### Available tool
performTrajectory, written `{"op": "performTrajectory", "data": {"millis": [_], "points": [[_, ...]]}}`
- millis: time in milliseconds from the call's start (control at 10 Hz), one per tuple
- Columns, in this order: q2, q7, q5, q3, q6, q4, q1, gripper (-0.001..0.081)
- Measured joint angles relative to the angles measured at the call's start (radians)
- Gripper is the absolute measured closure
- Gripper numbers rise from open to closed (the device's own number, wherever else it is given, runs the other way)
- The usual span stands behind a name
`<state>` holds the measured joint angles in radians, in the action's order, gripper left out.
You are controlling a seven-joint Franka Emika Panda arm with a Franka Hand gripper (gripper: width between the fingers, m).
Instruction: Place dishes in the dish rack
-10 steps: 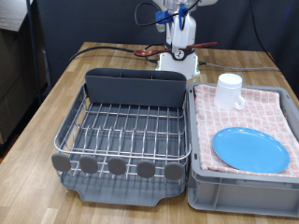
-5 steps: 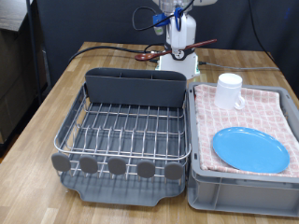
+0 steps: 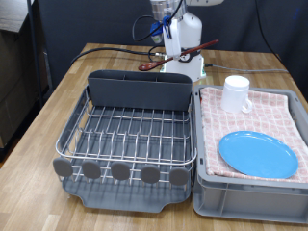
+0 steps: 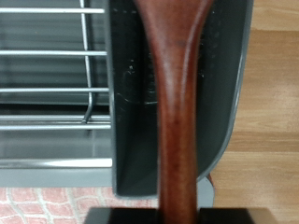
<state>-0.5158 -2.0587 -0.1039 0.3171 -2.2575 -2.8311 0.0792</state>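
Observation:
My gripper (image 3: 176, 53) is shut on the brown wooden spoon (image 3: 197, 47) and holds it in the air behind the dish rack (image 3: 125, 144), above the far side of its dark grey utensil bin (image 3: 140, 89). In the wrist view the spoon (image 4: 177, 103) runs down the middle over the open bin (image 4: 131, 103), with the rack's wire grid (image 4: 56, 70) beside it. The white mug (image 3: 237, 93) and the light-blue plate (image 3: 257, 154) sit on the pink checked cloth (image 3: 279, 114) in the grey crate (image 3: 250, 197) at the exterior view's right.
The robot's white base (image 3: 185, 65) and a black cable (image 3: 115, 50) are behind the rack on the wooden table (image 3: 38, 125). A row of round grey knobs (image 3: 120, 172) lines the rack's front edge.
The gripper has shifted slightly towards the exterior view's left, and the spoon has tilted, its left end now lower than its right end.

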Motion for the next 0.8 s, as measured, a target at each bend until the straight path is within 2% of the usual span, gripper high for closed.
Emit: {"op": "performTrajectory", "data": {"millis": [400,600,800], "points": [[0.083,0.210,-0.106,0.142,-0.051,-0.006,0.019,0.0717],[0.127,0.272,-0.132,0.178,-0.083,-0.005,0.021,0.0717],[0.160,0.279,-0.133,0.184,-0.137,-0.006,0.021,0.0717]]}}
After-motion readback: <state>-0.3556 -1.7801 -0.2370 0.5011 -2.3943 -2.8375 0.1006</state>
